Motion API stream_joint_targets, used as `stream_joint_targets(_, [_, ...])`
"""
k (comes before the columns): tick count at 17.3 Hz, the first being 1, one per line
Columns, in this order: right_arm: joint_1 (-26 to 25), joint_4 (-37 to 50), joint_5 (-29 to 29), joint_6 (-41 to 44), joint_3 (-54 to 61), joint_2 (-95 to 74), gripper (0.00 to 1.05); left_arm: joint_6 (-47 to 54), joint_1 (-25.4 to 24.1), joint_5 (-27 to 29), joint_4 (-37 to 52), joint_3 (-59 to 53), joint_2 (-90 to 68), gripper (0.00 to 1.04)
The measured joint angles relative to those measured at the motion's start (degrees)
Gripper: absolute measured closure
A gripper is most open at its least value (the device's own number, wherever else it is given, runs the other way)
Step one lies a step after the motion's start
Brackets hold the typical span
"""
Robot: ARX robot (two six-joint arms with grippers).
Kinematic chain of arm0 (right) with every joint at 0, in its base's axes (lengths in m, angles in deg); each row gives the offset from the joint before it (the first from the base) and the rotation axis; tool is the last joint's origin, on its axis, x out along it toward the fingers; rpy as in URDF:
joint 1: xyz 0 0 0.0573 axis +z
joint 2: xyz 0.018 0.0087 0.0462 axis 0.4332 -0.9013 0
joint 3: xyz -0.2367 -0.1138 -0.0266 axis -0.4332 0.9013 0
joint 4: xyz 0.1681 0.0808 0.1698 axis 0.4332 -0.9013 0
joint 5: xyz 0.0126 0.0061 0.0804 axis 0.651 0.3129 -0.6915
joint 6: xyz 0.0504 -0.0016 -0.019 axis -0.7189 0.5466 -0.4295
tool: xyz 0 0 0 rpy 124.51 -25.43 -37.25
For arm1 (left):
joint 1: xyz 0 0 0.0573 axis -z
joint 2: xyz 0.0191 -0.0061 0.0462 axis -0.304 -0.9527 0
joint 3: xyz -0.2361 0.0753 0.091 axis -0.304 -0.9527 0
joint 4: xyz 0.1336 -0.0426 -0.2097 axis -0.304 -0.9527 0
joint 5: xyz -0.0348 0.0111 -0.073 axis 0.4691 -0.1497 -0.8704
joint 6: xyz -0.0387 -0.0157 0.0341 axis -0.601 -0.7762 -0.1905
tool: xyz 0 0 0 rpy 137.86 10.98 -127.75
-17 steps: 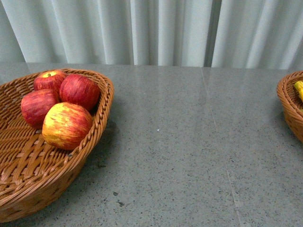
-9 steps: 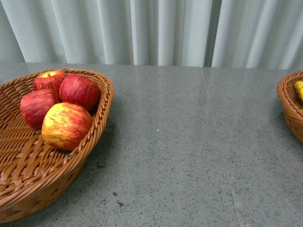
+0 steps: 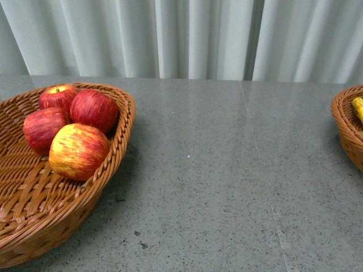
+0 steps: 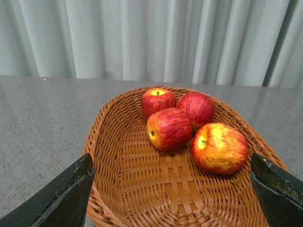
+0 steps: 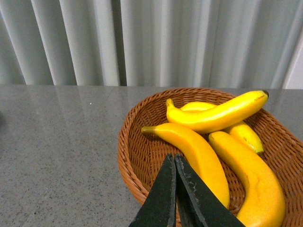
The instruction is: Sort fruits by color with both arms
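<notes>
4 bananas (image 5: 203, 156) lie in basket (image 5: 137, 179) at 3 o'clock; long, smooth, best gripped mid-body. 4 apples (image 4: 169, 128) sit in basket (image 4: 109, 156) at 9 o'clock; glossy, prob. slippery. Left gripper (image 4: 170, 194) spread wide, empty; right gripper (image 5: 174, 163) pinched closed, empty.

Four bananas (image 5: 208, 156) lie in a wicker basket (image 5: 137, 161) beyond the right gripper's (image 5: 174, 158) closed jaws.
</notes>
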Motion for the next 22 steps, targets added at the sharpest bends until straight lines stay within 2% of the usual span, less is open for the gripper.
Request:
stream_joint_targets(7, [0.0,-0.2,0.0,0.0,0.0,0.0,1.03,0.0,0.0,0.0,0.0,0.0,0.0,0.07])
stream_joint_targets(9, [0.0,-0.2,0.0,0.1,0.0,0.0,0.66,0.0,0.0,0.0,0.0,0.0,0.0,0.07])
stream_joint_targets(13, [0.0,-0.2,0.0,0.1,0.0,0.0,0.22,0.0,0.0,0.0,0.0,0.0,0.0,0.07])
stream_joint_targets(15, [0.0,-0.2,0.0,0.1,0.0,0.0,0.06,0.0,0.0,0.0,0.0,0.0,0.0,0.07])
stream_joint_targets(22, [0.0,-0.2,0.0,0.1,0.0,0.0,0.07,0.0,0.0,0.0,0.0,0.0,0.0,0.07])
